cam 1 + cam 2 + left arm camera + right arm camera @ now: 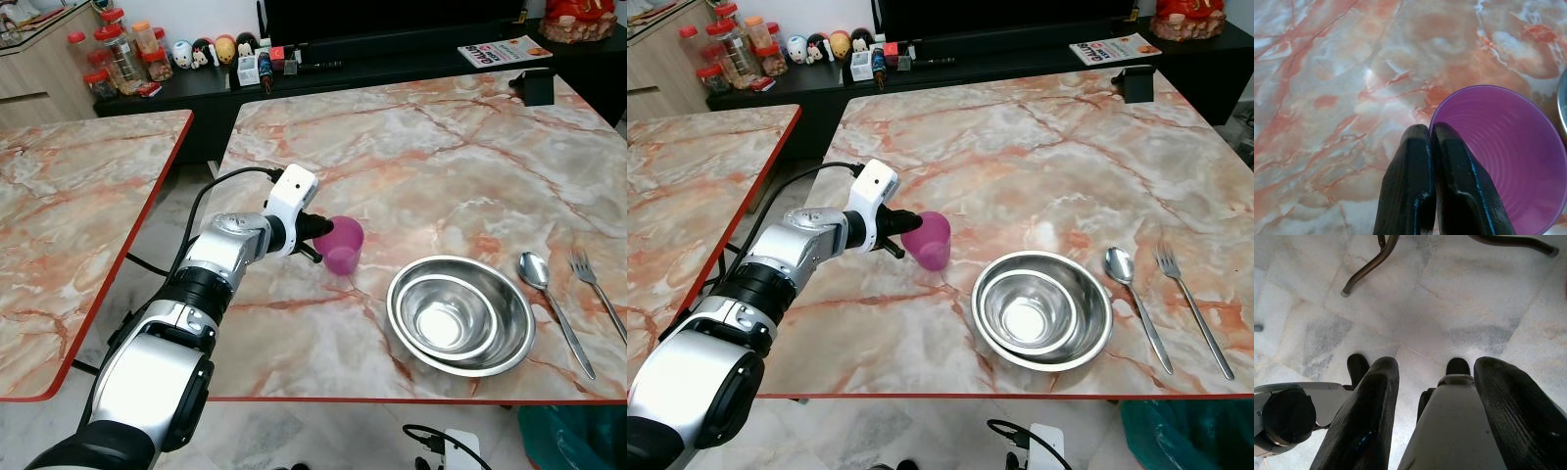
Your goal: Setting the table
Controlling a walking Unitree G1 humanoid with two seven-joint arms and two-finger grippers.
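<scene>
Pinching the purple cup [344, 245] rim, the left gripper [1431, 142] should lower it straight, keeping the bowls [460, 314] beyond untouched.

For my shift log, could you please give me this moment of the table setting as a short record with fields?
surface: marble-pattern table
cup: purple cup, upright, left of the bowls
left gripper: left gripper fingers pinched on the cup's rim, one inside, one outside
bowls: two steel bowls, nested, near the front edge
cutlery: spoon and fork lying right of the bowls, spoon nearer them
right gripper: right gripper open, hanging idle over the floor
</scene>
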